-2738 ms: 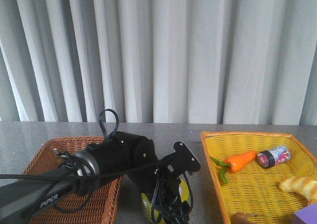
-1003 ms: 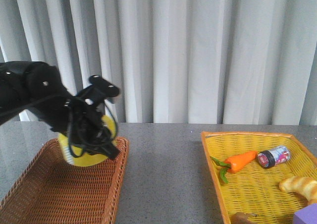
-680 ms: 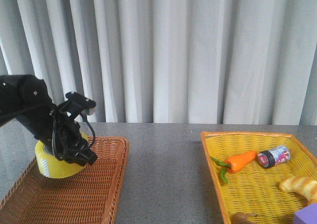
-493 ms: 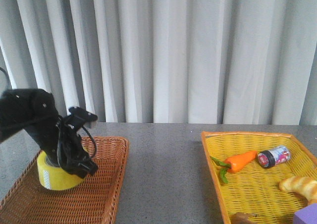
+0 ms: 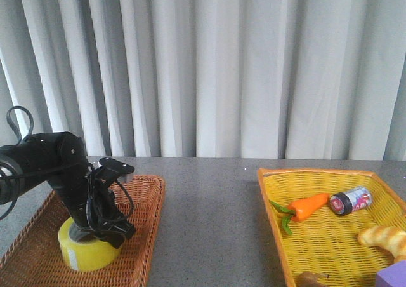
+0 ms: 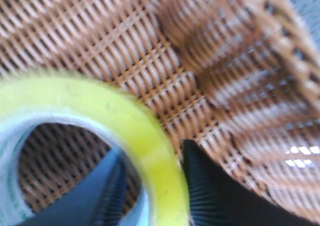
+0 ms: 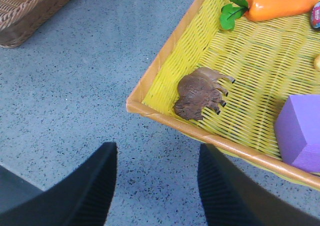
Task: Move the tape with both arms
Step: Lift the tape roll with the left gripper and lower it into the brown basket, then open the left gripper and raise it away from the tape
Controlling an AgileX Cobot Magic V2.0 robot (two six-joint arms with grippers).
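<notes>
One tape [image 5: 87, 252] sits in the brown basket [image 5: 143, 236]; left gripper [image 6: 150, 196] jaws opening around its wall; right gripper [image 7: 157, 186] jaws apart over the table [image 7: 75, 86].

Item: your tape [image 5: 85, 254], one wide translucent-yellow roll with white printed core, lying flat in the brown wicker basket [image 5: 28, 249] at 8 o'clock of the front view, left gripper [image 6: 150, 196] fingers loosely astride its wall.
</notes>
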